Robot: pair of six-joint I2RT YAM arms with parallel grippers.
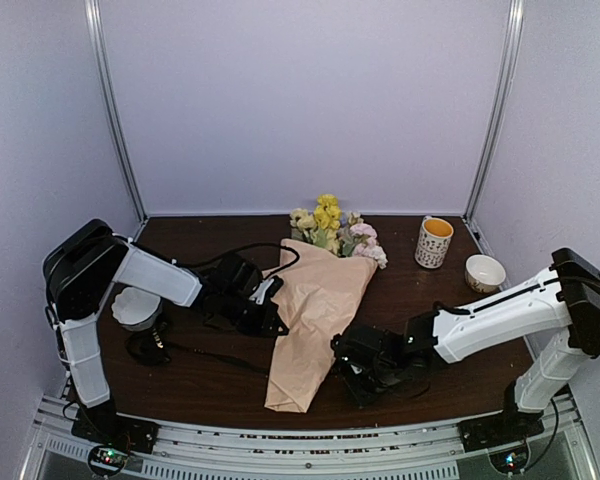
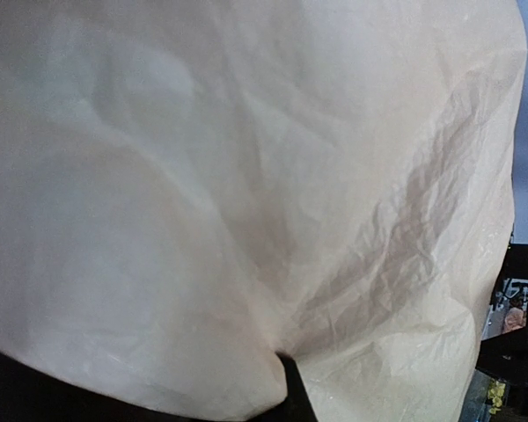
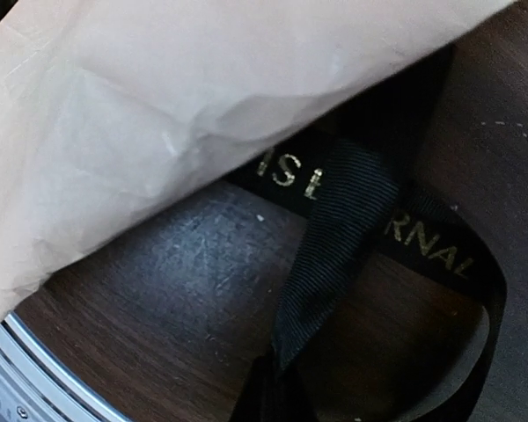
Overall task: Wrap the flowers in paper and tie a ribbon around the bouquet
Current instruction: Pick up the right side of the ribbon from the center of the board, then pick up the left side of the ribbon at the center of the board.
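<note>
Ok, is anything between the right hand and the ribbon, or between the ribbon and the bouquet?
Nothing visible. The right hand is shut on the ribbon, and the ribbon runs straight under the edge of the bouquet.

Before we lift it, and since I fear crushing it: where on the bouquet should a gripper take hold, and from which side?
Grip the bouquet around its narrow lower part, coming down from above with the jaws across the cone. It lies flat and tapers towards the near edge, so it is slimmest there. The flowers at the wide far end would probably crush.
</note>
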